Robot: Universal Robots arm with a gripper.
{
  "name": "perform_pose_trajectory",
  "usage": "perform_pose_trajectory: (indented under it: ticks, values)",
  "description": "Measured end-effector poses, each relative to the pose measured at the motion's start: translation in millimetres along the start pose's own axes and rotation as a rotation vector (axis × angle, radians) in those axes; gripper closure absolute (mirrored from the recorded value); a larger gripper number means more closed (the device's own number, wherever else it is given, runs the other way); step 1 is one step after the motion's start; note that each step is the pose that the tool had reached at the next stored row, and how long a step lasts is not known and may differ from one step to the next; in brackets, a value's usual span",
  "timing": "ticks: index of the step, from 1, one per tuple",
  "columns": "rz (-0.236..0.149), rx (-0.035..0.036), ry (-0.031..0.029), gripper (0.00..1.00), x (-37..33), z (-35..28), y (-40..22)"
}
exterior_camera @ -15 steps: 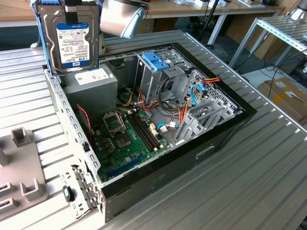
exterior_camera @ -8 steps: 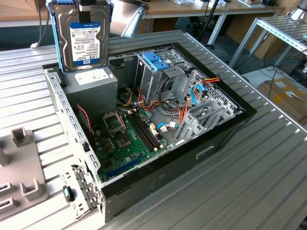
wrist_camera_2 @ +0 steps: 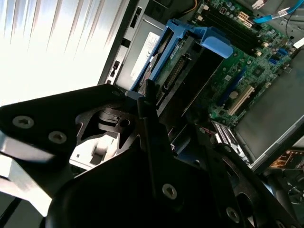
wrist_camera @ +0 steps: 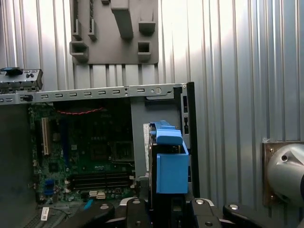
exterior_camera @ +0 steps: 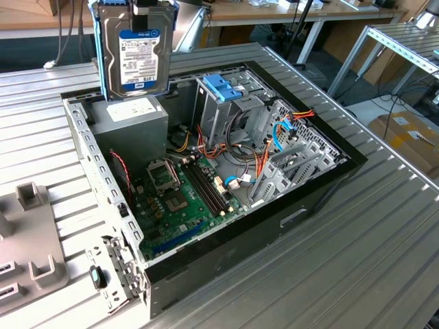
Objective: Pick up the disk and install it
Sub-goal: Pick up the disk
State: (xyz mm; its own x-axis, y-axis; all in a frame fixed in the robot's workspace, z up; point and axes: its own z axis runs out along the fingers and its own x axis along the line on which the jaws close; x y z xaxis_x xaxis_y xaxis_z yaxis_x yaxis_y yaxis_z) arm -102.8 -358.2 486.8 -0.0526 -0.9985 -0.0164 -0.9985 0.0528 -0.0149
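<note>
The disk [exterior_camera: 140, 58], silver-grey with a white label and a light blue carrier rail, hangs upright in the air over the back left corner of the open computer case [exterior_camera: 322, 195]. My gripper [exterior_camera: 147, 7] is shut on its upper end at the exterior view's top edge. Below it lies the grey power supply [exterior_camera: 134, 116]. In both wrist views the disk [wrist_camera_2: 190, 52] [wrist_camera: 168, 164] shows edge-on, reaching out from my gripper [wrist_camera_2: 152, 102] [wrist_camera: 164, 206] with the motherboard [wrist_camera_2: 247, 61] beyond it. The metal drive cage with its blue bracket [exterior_camera: 223, 86] stands to the exterior view's right of the disk.
Orange, red and blue cables [exterior_camera: 274, 133] run around the cage and the motherboard [exterior_camera: 182, 199]. A grey fixture plate [exterior_camera: 27, 240] [wrist_camera: 114, 33] lies on the ribbed metal table [exterior_camera: 370, 260] at the exterior view's left. Desks and a cardboard box [exterior_camera: 408, 133] stand beyond the table.
</note>
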Motion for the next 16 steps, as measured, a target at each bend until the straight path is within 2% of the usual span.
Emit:
perform_pose_trajectory:
  ticks: [13, 16]
  values:
    - [0.0, 0.0, 0.0001, 0.65, -0.2, -2.7, -1.2]
    - [0.0, 0.0001, 0.0, 0.65, -0.4, -2.6, -4.4]
